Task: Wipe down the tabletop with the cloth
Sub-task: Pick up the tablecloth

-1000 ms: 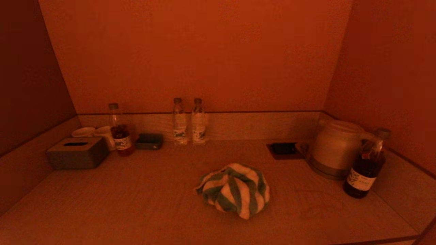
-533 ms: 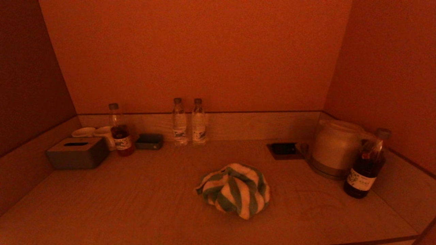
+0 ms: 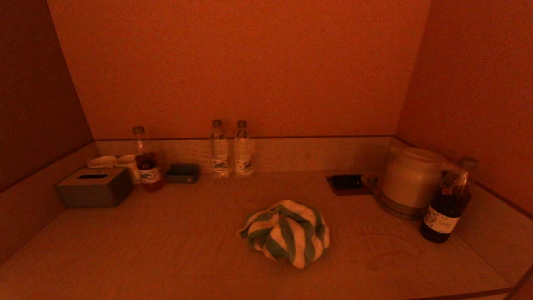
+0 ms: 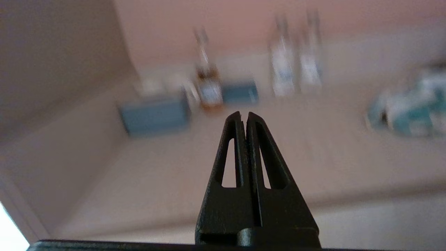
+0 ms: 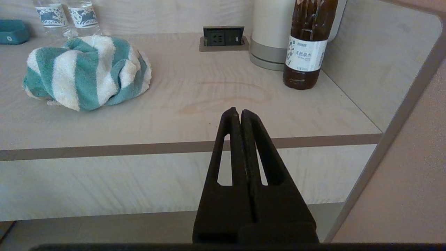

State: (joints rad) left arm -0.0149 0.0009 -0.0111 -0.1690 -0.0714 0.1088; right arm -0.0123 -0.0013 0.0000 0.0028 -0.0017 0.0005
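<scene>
The bench (image 3: 125,250) carries the cloth (image 3: 286,231), a bunched heap with no clear long axis, lying ahead of both tools and between them. The left tool (image 4: 243,115) and the right tool (image 5: 236,111) are both closed and empty, short of the bench edge; which is nearer I cannot tell. The kettle (image 3: 410,183) and bottles (image 3: 230,148) stand beyond; the bottle (image 5: 307,42) beside the kettle holds dark liquid.

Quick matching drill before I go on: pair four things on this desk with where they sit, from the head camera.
Things:
1. striped green-and-white terry cloth
2. grey tissue box
3. dark brown labelled bottle
4. two clear water bottles

Places:
A. against the back rim
B. far left
C. middle of the pale wood-grain tabletop
D. right, beside the white kettle

Pairs: 1-C, 2-B, 3-D, 4-A
</scene>
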